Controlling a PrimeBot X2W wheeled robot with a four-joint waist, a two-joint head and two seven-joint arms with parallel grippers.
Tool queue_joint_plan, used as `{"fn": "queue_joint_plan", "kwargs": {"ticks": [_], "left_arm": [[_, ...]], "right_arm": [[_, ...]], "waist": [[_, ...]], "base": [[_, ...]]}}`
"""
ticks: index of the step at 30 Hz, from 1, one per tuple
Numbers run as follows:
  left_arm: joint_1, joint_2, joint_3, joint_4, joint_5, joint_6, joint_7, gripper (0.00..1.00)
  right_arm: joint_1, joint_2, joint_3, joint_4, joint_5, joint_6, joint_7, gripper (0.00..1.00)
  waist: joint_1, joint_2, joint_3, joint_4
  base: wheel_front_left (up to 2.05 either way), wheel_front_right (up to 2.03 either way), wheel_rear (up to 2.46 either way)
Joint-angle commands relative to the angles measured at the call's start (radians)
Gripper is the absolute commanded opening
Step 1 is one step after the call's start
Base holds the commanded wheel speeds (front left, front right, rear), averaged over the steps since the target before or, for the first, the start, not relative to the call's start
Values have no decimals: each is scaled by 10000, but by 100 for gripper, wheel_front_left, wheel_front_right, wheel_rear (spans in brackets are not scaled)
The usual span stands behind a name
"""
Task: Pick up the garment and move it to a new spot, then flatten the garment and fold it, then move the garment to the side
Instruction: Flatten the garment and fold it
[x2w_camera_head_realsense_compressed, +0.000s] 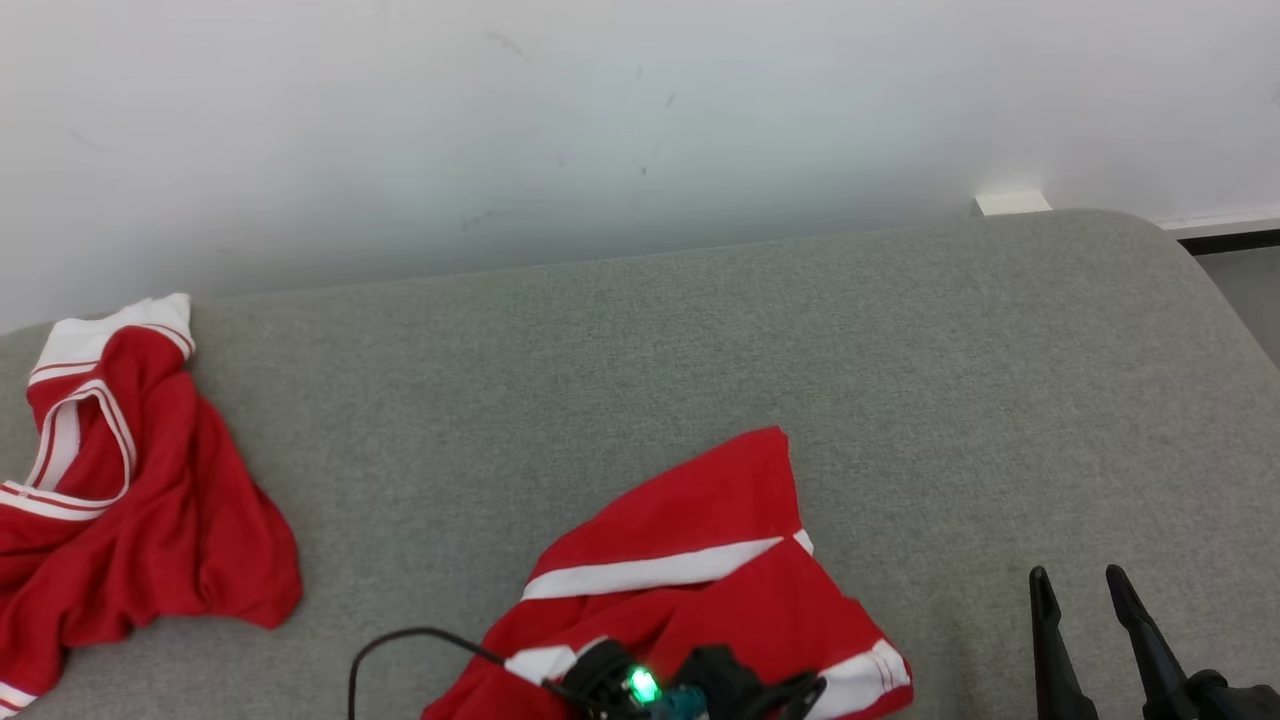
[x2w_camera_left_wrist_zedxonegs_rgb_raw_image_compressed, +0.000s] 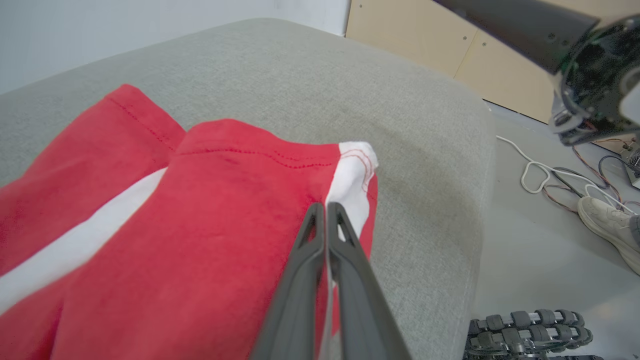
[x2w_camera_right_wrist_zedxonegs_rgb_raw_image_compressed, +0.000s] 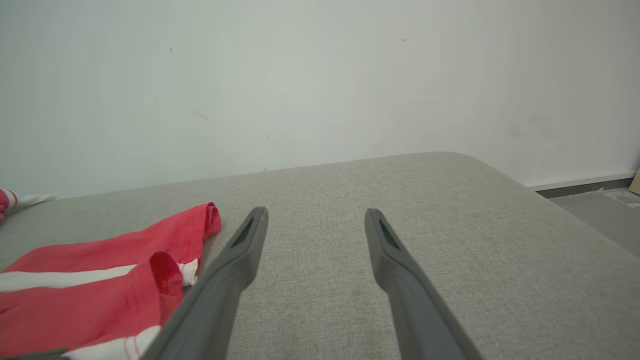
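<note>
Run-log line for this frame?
left gripper: jaws shut on red garment edge | right gripper: jaws open, over grey cushion | second red garment: far left, untouched

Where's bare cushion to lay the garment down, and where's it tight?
Free: the wide cushion stretch right of the middle red garment, from the wall down to the right gripper, jaws open. Also the strip between that garment and the crumpled red garment at left. Crowded: the near edge, where the left gripper, jaws shut, holds the middle red garment.

Grey fabric cushion (x2w_camera_head_realsense_compressed: 640, 350) meets a scuffed white wall (x2w_camera_head_realsense_compressed: 600, 120).
</note>
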Motion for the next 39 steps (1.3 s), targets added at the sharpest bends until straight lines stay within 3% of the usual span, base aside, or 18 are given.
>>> {"fn": "queue_joint_plan", "kwargs": {"ticks": [1, 6, 8, 9, 14, 20, 23, 26, 31, 37, 39], "left_arm": [[118, 33, -33, -41, 172, 28, -28, 0], [459, -81, -433, 100, 328, -45, -109, 0], [618, -171, -538, 151, 368, -244, -242, 52], [717, -214, -573, 215, 300, -372, -289, 98], [1360, -379, -840, 405, -691, -1304, 202, 100], [1313, -398, -955, -44, -1503, -1412, 189, 100], [1154, -196, -531, -336, -1863, -1404, -187, 100], [1060, 123, 192, -713, -1701, -937, -475, 100], [1255, 895, 1759, -1763, -1084, 407, -590, 100], [2503, 1862, 3954, -3180, -27, 1905, -589, 100], [3097, 1983, 4630, -3539, 299, 2146, -590, 100]], "right_arm": [[74, -13, 1, 19, -9, -29, 11, 100], [-24, -15, 57, 55, 23, -30, 11, 100], [-37, -15, 58, 56, 25, -30, 11, 100], [-30, -15, 46, 56, 19, -30, 11, 100], [47, -15, -14, 130, -45, -30, 11, 100], [139, -15, -92, 123, -72, -30, 11, 100], [187, -16, -138, 96, -107, -30, 11, 100], [246, -16, -279, -37, -213, -30, 11, 100], [358, -63, -715, -457, -568, -30, 11, 100], [611, -527, -869, -841, -819, -30, 11, 100], [688, -671, -880, -830, -837, -28, 11, 100]], "waist": [[0, 0, -1, -16], [0, 0, 75, -155], [0, 0, 90, -209], [0, 0, 98, -229], [0, 0, 73, -291], [0, 0, 12, -211], [0, 0, -56, -127], [0, 0, -138, -11], [0, 0, -326, 235], [0, 0, -561, 572], [0, 0, -606, 667]], "base": [[0, 0, 0], [0, 0, 0], [0, 0, 0], [0, 0, 0], [0, 0, 0], [0, 0, 0], [0, 0, 0], [0, 0, 0], [0, 0, 0], [0, 0, 0], [0, 0, 0]]}}
